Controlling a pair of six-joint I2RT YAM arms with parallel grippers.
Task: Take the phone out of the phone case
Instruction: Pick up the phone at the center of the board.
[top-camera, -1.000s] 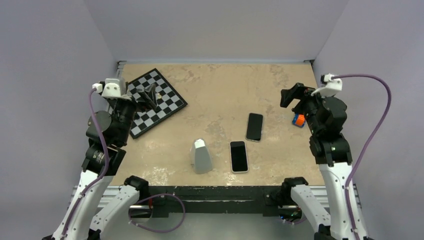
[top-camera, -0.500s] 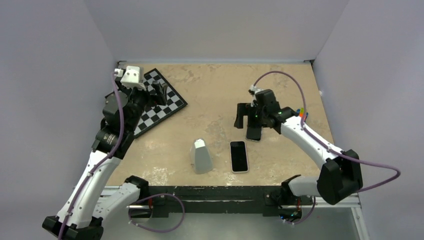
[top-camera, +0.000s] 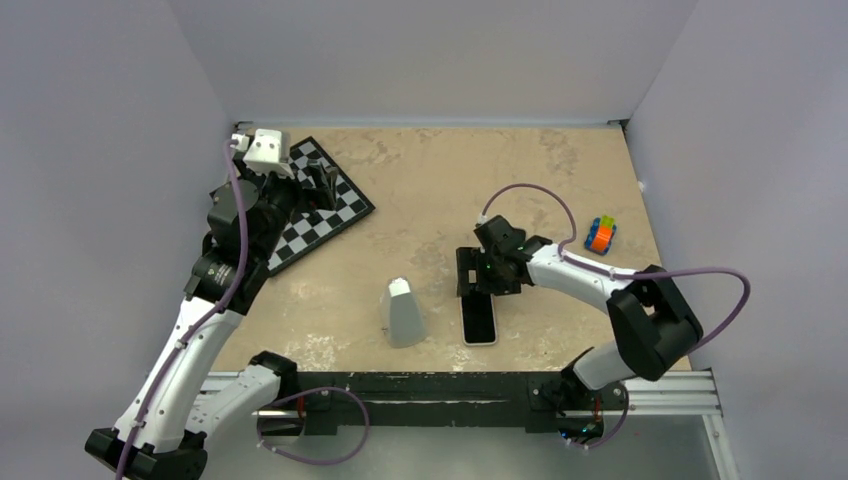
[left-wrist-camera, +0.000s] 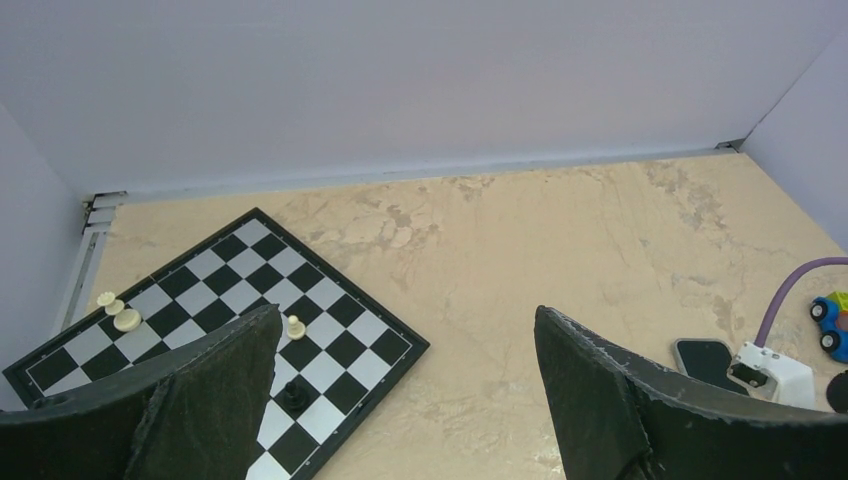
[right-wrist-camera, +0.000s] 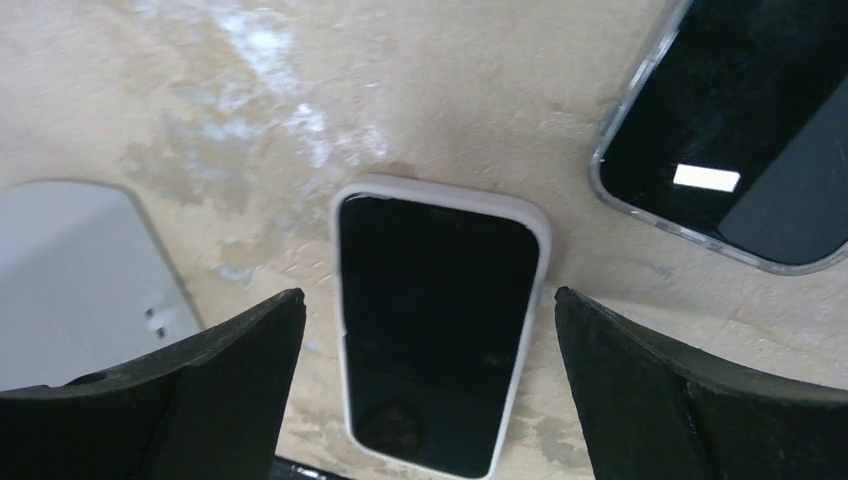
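right pincer (right-wrist-camera: 428, 296), swung in from the counter's right side within the last second, now hovers with jaws spread wide and empty; the phone (right-wrist-camera: 435, 330) lies screen-up directly beneath, between its fingers, still seated in the phone case (right-wrist-camera: 441, 191); a second phone (right-wrist-camera: 740, 130) lies just outside one finger, a grey block (right-wrist-camera: 80, 280) outside the other; left pincer (left-wrist-camera: 405, 312) equally wide, empty, well apart above the chessboard (left-wrist-camera: 215, 268); approach still under way, grasp and extraction not yet begun
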